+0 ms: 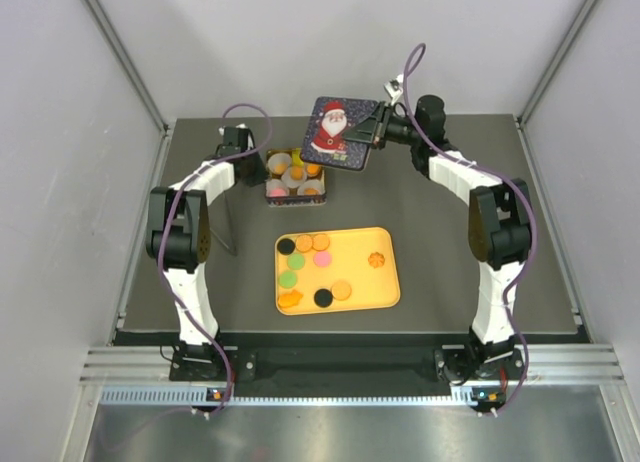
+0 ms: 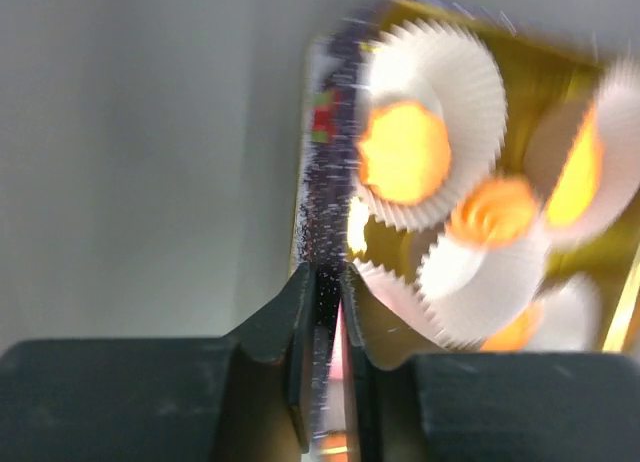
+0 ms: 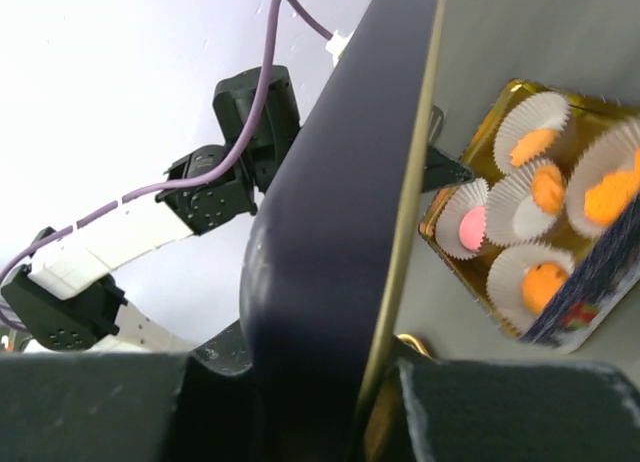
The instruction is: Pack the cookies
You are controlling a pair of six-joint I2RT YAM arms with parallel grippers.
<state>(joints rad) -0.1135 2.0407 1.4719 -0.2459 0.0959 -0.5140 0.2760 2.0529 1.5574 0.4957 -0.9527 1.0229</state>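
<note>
Several cookies in orange, black, green and pink lie on a yellow tray. Behind it stands a dark tin with a gold inside, holding white paper cups with orange and pink cookies in them. My left gripper is shut on the tin's left wall. In the top view the left gripper sits at the tin's left side. My right gripper is shut on the Santa lid, held tilted above and right of the tin. The lid runs edge-on down the middle of the right wrist view, the tin beyond it.
White enclosure walls rise on three sides of the dark table. A thin metal rod stands left of the tray. The left arm's wrist and purple cable show past the lid.
</note>
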